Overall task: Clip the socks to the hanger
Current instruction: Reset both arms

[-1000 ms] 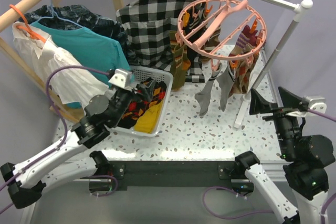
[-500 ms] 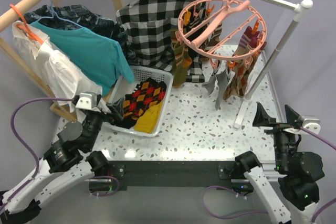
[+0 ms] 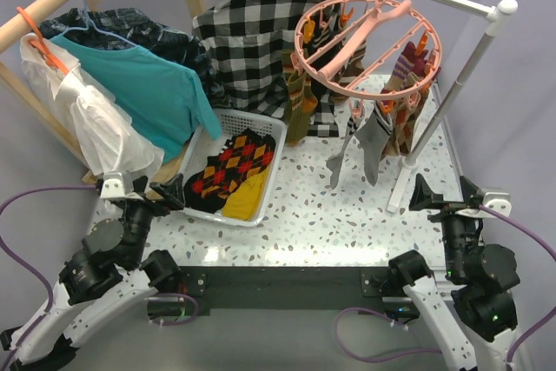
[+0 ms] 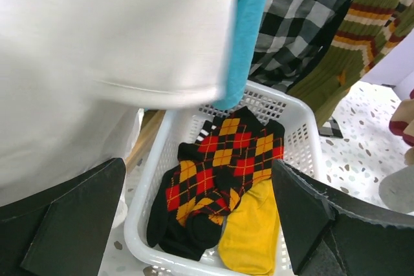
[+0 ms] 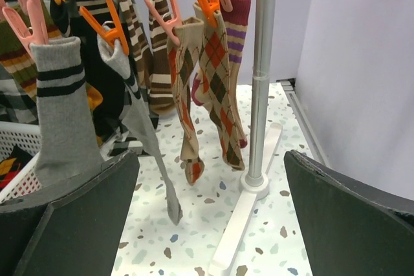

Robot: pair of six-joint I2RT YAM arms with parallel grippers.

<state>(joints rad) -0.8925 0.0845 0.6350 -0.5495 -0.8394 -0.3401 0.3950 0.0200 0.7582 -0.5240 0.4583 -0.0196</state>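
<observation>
Both arms have pulled back toward us. The left end effector (image 3: 161, 190) was higher up beside the white basket (image 3: 271, 175) a moment ago; now it sits low, just outside the basket's near left corner. Its fingers are spread wide and hold nothing. The right end effector (image 3: 445, 195) has dropped lower too, and it is also wide and empty.

Right in front of the left end effector, the red and yellow diamond socks (image 3: 228, 167) and a yellow sock (image 3: 246, 197) lie in the basket. We think they wait there because they are not clipped yet.

The pink hanger (image 3: 360, 30) hangs from the rail, up and ahead of the right end effector. Grey socks (image 3: 369, 141) and others dangle from its pegs, over the tabletop (image 3: 330, 215). The pegs pinch the sock tops, so the socks hang straight down.

We think the wide fingers are ready to pick the next sock.
</observation>
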